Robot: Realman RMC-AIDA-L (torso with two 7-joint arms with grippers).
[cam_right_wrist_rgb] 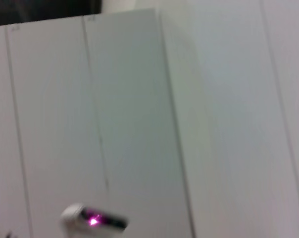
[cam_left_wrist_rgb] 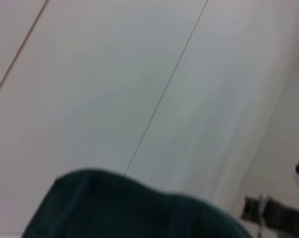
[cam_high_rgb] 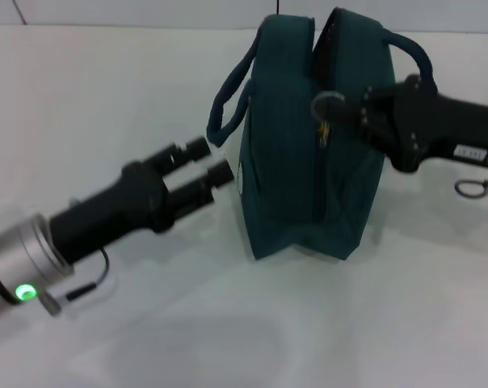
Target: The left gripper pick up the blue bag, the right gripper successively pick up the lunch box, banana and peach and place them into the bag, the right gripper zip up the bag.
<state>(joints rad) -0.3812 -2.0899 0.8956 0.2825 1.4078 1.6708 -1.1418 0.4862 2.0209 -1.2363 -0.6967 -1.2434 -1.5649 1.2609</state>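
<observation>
The dark teal-blue fabric tote bag point(cam_high_rgb: 313, 137) stands upright on the white table point(cam_high_rgb: 107, 97), its zipper still open at the top. The black two-finger right gripper point(cam_high_rgb: 341, 109) presses in at the zipper line, fingers clenched on the round metal ring pull point(cam_high_rgb: 327, 103). The black left gripper point(cam_high_rgb: 214, 162) sits just beside the bag's side, its loop handle point(cam_high_rgb: 225, 109) right above the fingertips, fingers released and holding nothing.

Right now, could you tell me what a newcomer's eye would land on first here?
The blue bag stands upright at the middle of the white table. The right gripper reaches to the zipper line near the bag's top, while the left gripper points at its left side, jaws apart and not touching.
</observation>
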